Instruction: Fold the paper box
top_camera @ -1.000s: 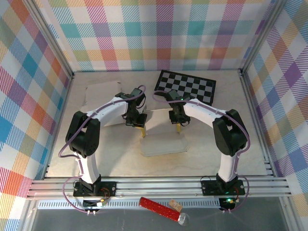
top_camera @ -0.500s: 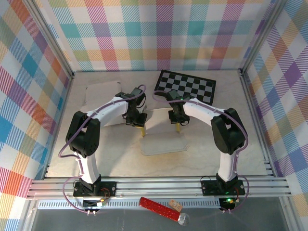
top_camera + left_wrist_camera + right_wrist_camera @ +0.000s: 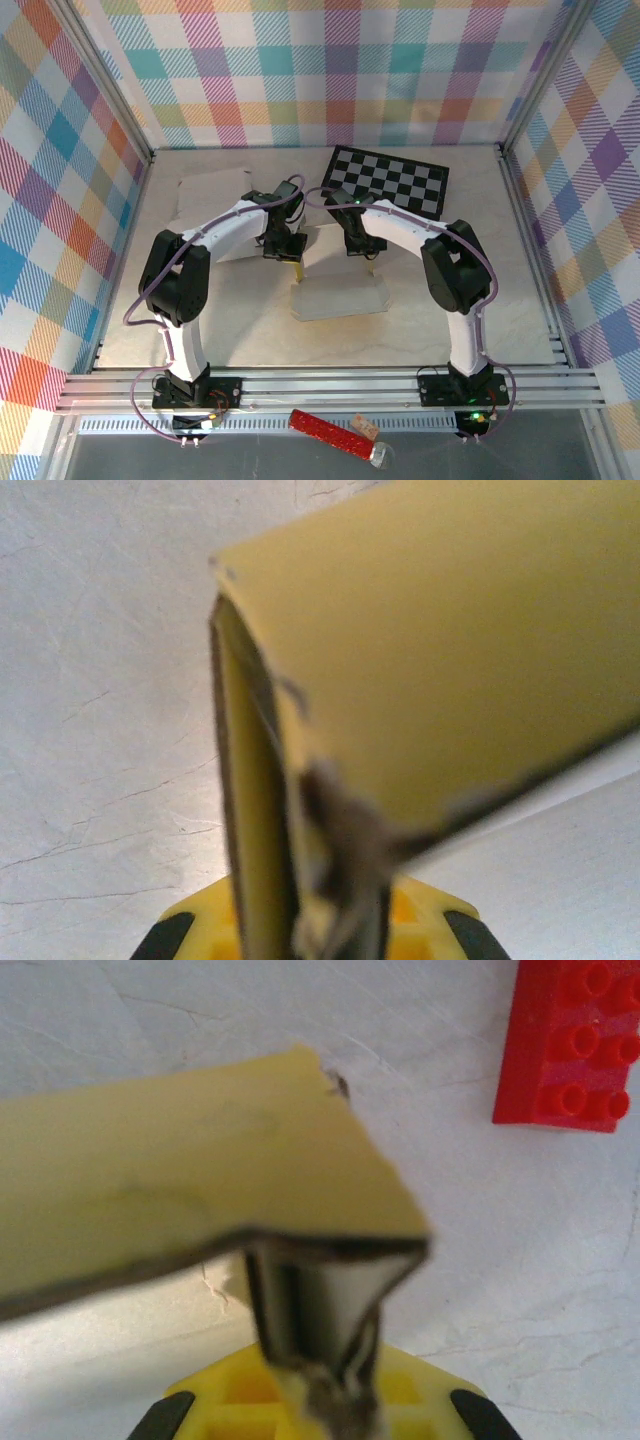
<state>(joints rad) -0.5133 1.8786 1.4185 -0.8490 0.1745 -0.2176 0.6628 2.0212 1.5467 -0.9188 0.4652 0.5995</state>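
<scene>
Jaws of the left gripper [image 3: 287, 256] are pressed together on a raised flap of the paper box [image 3: 338, 292]. Its wrist camera shows this up close. The pale cardboard [image 3: 440, 660] is nipped at its folded edge just above the yellow gripper body, at the left gripper's [image 3: 335, 880] pinch point. The right gripper [image 3: 358, 246] is clamped the same way. In its wrist view the jaws are closed hard on a corner of the flap [image 3: 180, 1190], with the right gripper's [image 3: 320, 1365] pinch sitting right under the fold.

Take the checkered board [image 3: 388, 180] as the marker. The right gripper hangs just in front of the board's near edge. The left gripper is off the board's near left corner, a little further out. The box sits directly in front of the board. Its back flap stands up between the two grippers, and its flat part lies on the table [image 3: 500, 300] towards the arm bases.

A flat white sheet [image 3: 212, 200] lies to the left of the board, apart from it. A red toy brick [image 3: 570, 1050] rests on the table beyond the flap in the right wrist view, and I cannot tell how it lies against the board. Well in front of the board, past the arm bases, a red bar [image 3: 325, 430] lies on the rail.
</scene>
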